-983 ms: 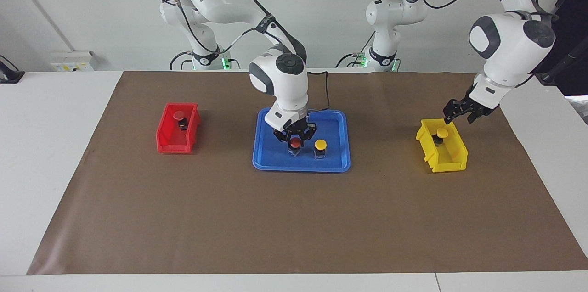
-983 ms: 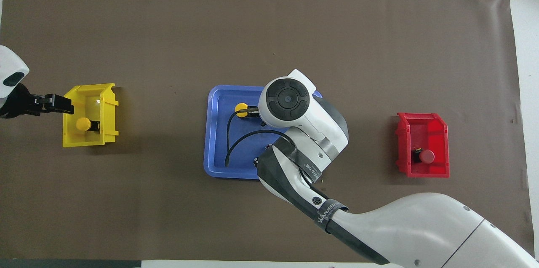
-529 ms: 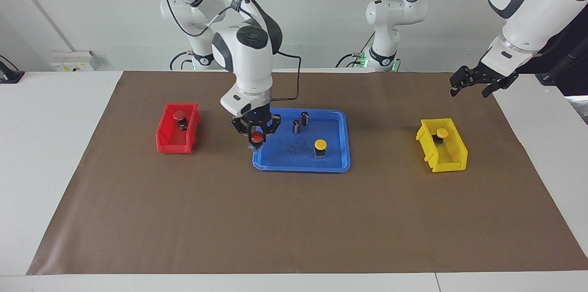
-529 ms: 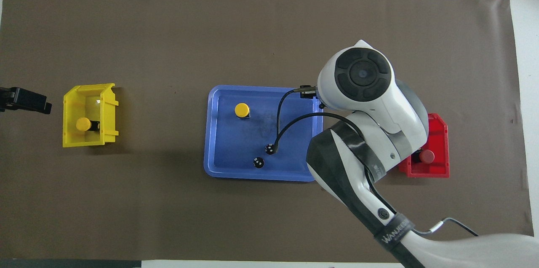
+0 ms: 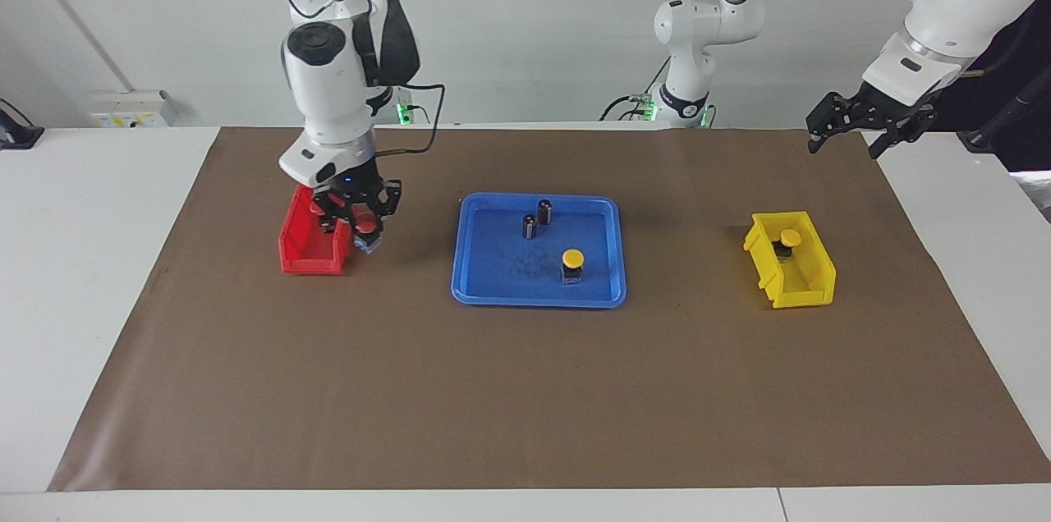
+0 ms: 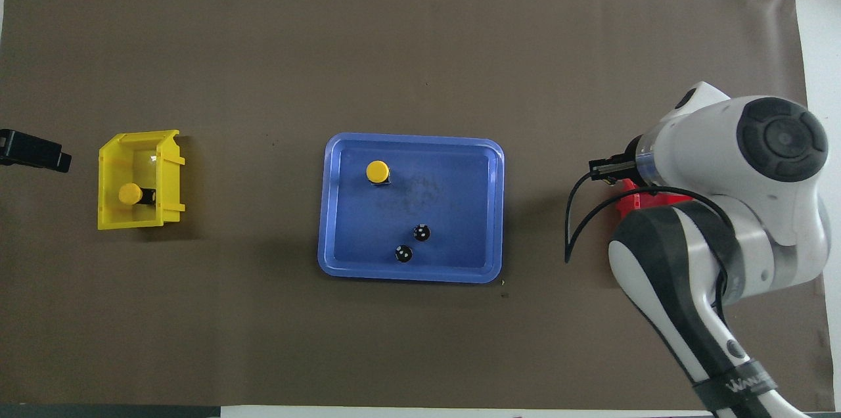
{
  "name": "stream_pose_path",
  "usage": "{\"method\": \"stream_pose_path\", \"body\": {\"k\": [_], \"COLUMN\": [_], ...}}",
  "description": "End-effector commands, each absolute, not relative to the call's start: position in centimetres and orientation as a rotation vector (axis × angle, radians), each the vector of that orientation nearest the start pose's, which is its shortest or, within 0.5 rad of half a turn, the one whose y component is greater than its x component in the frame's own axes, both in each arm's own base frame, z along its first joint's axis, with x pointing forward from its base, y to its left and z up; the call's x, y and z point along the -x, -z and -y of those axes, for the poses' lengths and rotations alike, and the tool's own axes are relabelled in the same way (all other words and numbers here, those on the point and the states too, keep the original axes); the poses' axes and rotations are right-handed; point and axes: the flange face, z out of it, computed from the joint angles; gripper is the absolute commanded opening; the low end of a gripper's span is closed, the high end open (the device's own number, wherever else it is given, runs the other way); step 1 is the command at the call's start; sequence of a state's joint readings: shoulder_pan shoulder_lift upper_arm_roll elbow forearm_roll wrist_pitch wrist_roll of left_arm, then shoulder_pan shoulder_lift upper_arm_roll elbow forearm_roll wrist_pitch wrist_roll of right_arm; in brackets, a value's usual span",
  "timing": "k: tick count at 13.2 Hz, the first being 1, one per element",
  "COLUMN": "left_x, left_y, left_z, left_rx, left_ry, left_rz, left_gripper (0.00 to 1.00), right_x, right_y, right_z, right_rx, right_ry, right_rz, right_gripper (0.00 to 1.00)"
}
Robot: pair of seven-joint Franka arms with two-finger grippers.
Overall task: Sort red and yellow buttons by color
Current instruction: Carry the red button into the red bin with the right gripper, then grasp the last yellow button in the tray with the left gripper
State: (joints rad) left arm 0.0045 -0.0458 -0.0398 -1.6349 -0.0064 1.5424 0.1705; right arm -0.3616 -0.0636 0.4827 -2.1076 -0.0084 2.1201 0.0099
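Over red bin (image 5: 316, 247) edge | right gripper (image 5: 359, 220) gripping red button (image 5: 364, 224) | left gripper (image 5: 862, 124) waiting, fingers spread | risk: button catching bin wall, tumbling outside

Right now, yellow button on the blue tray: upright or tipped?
Upright. The yellow button stands cap-up on its black base in the blue tray.

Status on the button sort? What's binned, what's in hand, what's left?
Done: one yellow-capped push-button sits in the yellow plastic bin. In hand: the right gripper holds a red-capped push-button at the red plastic bin; what that bin already holds is hidden now. Left: the second yellow-capped button stands on the blue tray beside two dark cylinders. The left gripper waits above the mat.
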Motion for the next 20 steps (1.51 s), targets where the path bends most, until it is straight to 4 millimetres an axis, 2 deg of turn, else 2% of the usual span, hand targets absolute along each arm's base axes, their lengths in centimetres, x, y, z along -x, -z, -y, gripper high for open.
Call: {"method": "stream_pose_path", "body": {"k": [1,2,3,4,6,9,10,12,13,14,17,20], "left_x": [-53.9,-53.8,-53.7,-53.5,-53.2,-52.2,-51.6,-50.2,-49.9,-50.0,-50.3,-50.6], "left_y": [-59.9,-58.9,-57.7,-56.6,-53.8,-48.3,-47.0,-44.3,-42.9,-41.8,-37.3,-35.9], "left_z": [6.6,10.3,12.9,15.0,20.9,29.8,32.3,36.1,37.3,37.5,39.7,39.9], "left_rx": [3.116,3.119,3.126,3.142,3.190,3.174,3.153,3.123,3.115,3.120,3.115,3.117], "left_ry": [-0.059,-0.037,-0.015,0.007,0.027,0.003,0.041,0.032,0.042,0.055,0.057,0.071], "left_rz": [-0.288,-0.237,-0.198,-0.182,-0.083,0.067,0.103,0.152,0.159,0.162,0.178,0.182], "left_gripper": [1.00,1.00,1.00,1.00,1.00,1.00,1.00,1.00,1.00,1.00,1.00,0.96], "right_x": [-53.1,-53.0,-52.4,-51.6,-50.3,-49.7,-49.5,-49.0,-48.7,-48.4,-48.4,-47.9], "right_y": [-44.8,-44.7,-44.2,-43.4,-42.3,-41.8,-41.3,-39.8,-39.0,-38.4,-38.0,-35.9], "right_z": [-3.1,-1.6,0.0,0.8,1.4,1.7,1.8,2.7,2.9,2.8,2.9,2.9], "right_rx": [3.093,3.074,3.065,3.065,3.074,3.077,3.076,3.082,3.084,3.087,3.084,3.091], "right_ry": [0.094,0.093,0.082,0.059,0.034,0.015,0.004,0.031,0.041,0.045,0.040,0.088], "right_rz": [0.107,0.114,0.104,0.091,0.108,0.110,0.106,0.118,0.129,0.133,0.129,0.124], "right_gripper": [0.15,0.15,0.15,0.15,0.15,0.15,0.15,0.15,0.15,0.15,0.15,0.15]}}
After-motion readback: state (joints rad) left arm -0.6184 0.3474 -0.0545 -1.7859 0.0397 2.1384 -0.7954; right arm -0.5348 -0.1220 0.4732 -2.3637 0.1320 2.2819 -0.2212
